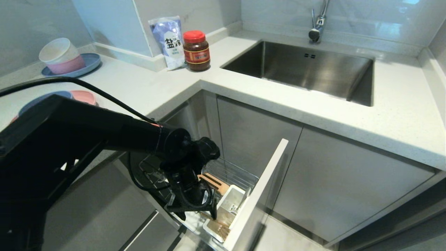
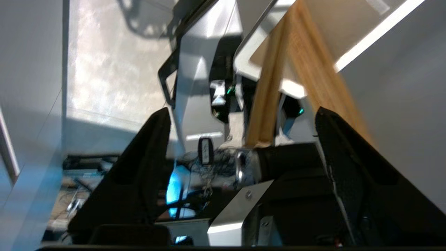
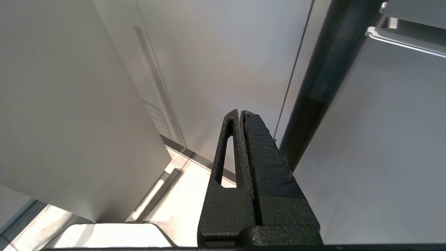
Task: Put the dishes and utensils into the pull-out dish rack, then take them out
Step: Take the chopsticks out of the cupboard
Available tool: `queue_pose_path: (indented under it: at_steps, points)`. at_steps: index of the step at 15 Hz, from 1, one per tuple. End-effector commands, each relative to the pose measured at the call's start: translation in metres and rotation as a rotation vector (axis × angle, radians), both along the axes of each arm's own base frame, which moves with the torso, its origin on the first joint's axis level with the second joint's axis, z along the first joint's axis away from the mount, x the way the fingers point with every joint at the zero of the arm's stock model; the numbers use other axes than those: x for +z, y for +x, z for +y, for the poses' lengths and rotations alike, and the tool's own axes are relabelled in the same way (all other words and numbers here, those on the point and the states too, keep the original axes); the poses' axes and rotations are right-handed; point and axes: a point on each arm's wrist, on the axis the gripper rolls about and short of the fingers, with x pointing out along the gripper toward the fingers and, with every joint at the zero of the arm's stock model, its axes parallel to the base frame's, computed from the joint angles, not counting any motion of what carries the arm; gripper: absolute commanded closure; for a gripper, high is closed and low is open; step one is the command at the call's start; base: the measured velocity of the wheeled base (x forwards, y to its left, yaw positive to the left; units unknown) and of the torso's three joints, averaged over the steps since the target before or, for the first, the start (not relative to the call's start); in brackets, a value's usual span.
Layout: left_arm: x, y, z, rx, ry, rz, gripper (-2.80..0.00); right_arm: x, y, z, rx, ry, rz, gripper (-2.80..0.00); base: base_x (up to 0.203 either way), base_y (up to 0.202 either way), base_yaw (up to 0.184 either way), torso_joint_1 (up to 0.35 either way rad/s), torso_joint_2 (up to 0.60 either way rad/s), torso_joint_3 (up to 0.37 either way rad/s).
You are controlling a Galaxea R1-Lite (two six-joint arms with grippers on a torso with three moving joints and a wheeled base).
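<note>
The left gripper (image 2: 240,139) hangs spread over the pull-out dish rack (image 1: 240,177). Only its wrist view shows the chopsticks (image 2: 268,94) loose between its fingers, entering the cutlery box (image 1: 231,202). The right gripper (image 3: 241,116) is pressed together.

Steel sink (image 1: 303,69) with tap (image 1: 317,24), red-lidded jar (image 1: 196,51) beside salt bag (image 1: 169,42), stacked bowls (image 1: 61,55) on blue plate (image 1: 89,64)

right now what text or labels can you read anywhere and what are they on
"盐": large dark character on the blue and white salt bag leaning on the backsplash; the characters beside and below it are too small to read.
Jar with the red lid: its red and yellow label has print, too small to read.
No text shows in either wrist view.
</note>
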Motion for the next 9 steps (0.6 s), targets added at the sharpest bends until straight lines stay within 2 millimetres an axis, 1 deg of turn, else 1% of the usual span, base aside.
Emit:
queue_pose_path:
  at_steps: [1, 3, 5, 9]
  points:
    - [-0.011, 0.002, -0.004, -0.002, 0.016, 0.032, -2.8, -0.001, 0.0, 0.0, 0.0, 0.0, -0.003, 0.0, 0.0, 0.0, 0.0, 0.0, 0.0, 0.0]
    - [-0.02, 0.005, -0.006, -0.002, 0.021, 0.057, -2.8, -0.001, 0.0, 0.0, 0.0, 0.0, -0.002, 0.0, 0.0, 0.0, 0.0, 0.0, 0.0, 0.0]
    - [-0.019, 0.007, -0.007, -0.002, 0.025, 0.123, -2.8, 0.0, 0.0, 0.0, 0.0, 0.0, -0.004, 0.0, 0.0, 0.0, 0.0, 0.0, 0.0, 0.0]
    - [-0.028, 0.014, -0.011, 0.004, 0.052, 0.216, -2.8, 0.0, 0.0, 0.0, 0.001, 0.0, -0.004, 0.0, 0.0, 0.0, 0.0, 0.0, 0.0, 0.0]
